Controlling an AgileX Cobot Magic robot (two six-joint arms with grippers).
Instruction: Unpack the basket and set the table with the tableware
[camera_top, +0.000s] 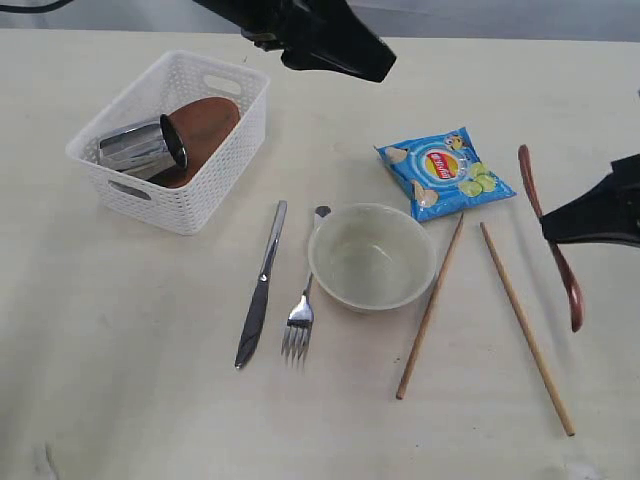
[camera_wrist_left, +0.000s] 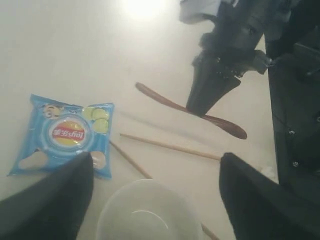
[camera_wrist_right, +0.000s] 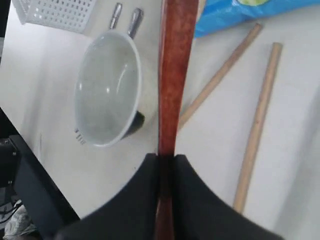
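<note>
Already most of the tableware lies out on the table (camera_top: 120, 380). We see the cream bowl (camera_top: 370, 257) at the middle, with the fork (camera_top: 302, 300) just beside it on its left and the knife (camera_top: 260, 285) left of that. Two chopsticks (camera_top: 430, 305) lie to its right, spread apart. The white basket (camera_top: 225, 165) stands at the far left, and only the exterior view lets us look inside it: the steel cup (camera_top: 140, 148) lies on its side against the brown plate (camera_top: 205, 125).

The wooden spoon (camera_top: 548, 235) is at the right, beyond the chopsticks, pinched around mid-handle by the right gripper (camera_wrist_right: 164, 161). Its own wrist view gives us the jaws narrow on the handle, where the exterior view offers just a dark shape. We cannot tell whether the spoon touches the table.

The left gripper (camera_wrist_left: 156, 159) holds nothing. Its wrist view shows its fingers spread wide above the bowl's rim, while the exterior view shows only a dark arm near the top edge. The blue chip bag (camera_top: 445, 172) lies just behind the bowl.
</note>
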